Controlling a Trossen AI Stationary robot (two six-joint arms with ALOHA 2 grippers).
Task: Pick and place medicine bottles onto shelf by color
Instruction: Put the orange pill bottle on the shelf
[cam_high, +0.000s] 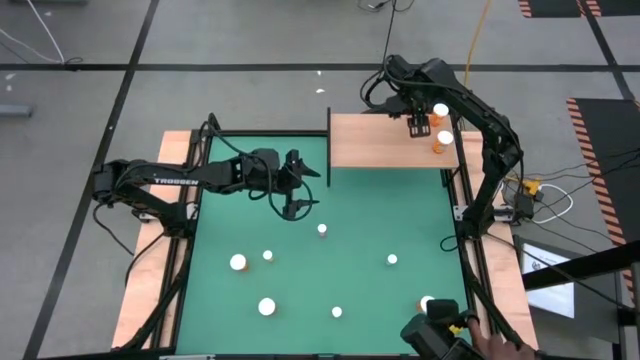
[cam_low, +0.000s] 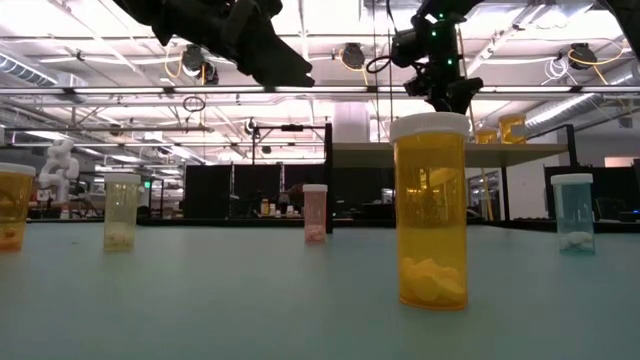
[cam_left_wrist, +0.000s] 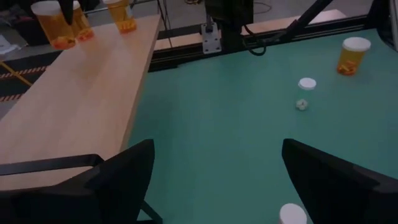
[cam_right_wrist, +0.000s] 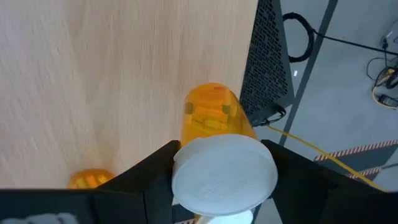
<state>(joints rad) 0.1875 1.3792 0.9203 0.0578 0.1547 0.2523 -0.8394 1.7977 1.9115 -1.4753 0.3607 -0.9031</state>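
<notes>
Right claw (cam_right_wrist: 217, 163) straddles orange bottle (cam_right_wrist: 214, 121) on shelf (cam_right_wrist: 93, 74)

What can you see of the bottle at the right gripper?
The orange bottle is translucent plastic with a round white cap and yellow pills inside. It stands upright on the wooden shelf, near the shelf's right edge, beside a second orange bottle. The right gripper brackets its cap, a finger on each side; actual contact can't be confirmed.

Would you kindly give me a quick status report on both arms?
Right gripper around an orange bottle over the shelf. Left gripper open, empty above the mat. Nothing blocking.
</notes>
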